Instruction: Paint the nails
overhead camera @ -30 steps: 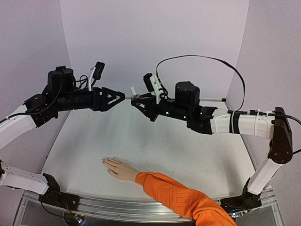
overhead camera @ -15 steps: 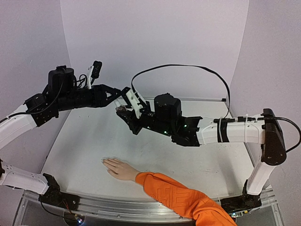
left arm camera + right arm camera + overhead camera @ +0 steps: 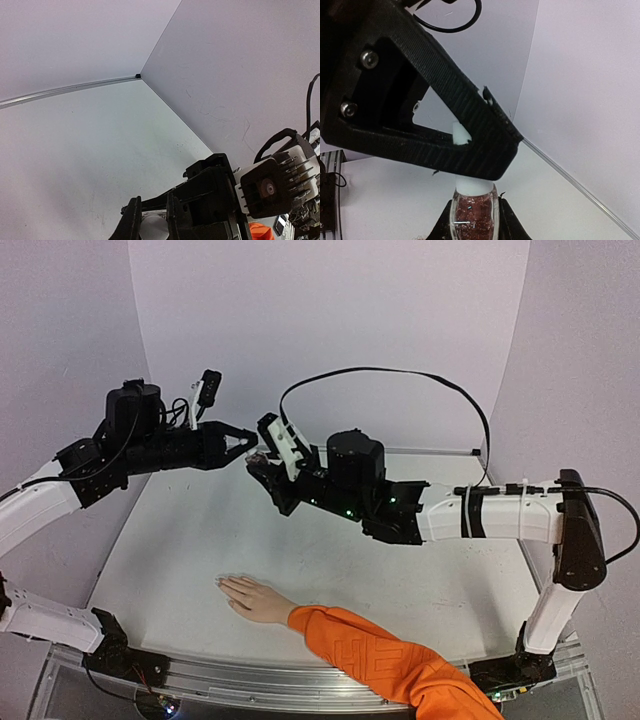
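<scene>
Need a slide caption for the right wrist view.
Right gripper holds the red-glitter polish bottle while the left gripper grips its white cap.

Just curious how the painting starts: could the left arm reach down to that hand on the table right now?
Probably not yet. The way down to the hand looks free, but the left gripper seems closed on the white cap of the polish bottle held by the right gripper.
</scene>
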`<act>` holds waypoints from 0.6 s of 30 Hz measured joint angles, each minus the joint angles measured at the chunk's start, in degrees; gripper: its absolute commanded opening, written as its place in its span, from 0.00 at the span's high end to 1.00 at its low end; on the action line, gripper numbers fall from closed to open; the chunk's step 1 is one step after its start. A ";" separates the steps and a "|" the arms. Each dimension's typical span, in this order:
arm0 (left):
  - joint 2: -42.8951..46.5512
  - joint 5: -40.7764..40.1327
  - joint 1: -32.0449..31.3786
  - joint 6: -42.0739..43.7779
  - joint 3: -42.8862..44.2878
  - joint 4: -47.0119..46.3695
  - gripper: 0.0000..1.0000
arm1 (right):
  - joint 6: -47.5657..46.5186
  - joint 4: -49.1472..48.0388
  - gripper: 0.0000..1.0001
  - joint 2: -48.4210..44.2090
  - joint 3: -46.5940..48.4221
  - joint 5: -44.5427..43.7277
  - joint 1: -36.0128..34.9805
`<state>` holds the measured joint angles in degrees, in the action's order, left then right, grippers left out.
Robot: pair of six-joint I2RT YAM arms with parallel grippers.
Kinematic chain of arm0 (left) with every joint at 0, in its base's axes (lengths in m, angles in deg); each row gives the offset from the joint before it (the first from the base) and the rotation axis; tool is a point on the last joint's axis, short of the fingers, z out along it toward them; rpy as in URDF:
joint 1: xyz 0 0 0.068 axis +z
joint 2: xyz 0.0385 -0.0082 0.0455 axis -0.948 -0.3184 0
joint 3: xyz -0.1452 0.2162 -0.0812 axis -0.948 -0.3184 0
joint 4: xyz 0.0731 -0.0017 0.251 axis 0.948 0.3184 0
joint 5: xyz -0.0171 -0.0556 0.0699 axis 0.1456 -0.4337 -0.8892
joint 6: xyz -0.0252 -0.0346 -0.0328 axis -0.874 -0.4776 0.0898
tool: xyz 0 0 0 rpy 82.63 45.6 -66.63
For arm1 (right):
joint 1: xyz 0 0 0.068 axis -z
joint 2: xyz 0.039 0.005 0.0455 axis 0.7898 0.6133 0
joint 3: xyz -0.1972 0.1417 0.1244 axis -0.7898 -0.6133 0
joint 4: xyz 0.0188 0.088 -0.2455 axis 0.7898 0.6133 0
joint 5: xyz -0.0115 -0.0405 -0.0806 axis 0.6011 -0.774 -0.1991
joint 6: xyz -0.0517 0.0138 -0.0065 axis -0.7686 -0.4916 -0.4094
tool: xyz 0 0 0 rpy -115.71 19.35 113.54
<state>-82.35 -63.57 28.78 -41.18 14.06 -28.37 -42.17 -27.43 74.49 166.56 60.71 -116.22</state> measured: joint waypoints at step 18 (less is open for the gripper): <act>-6.71 37.83 1.18 19.91 2.45 -3.04 0.95 | 16.26 4.17 1.00 -0.83 0.24 69.24 14.29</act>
<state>-89.06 -25.73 29.96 -21.27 16.51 -31.41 -25.91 -23.26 73.66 166.80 129.95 -101.93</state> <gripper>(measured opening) 0.140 0.220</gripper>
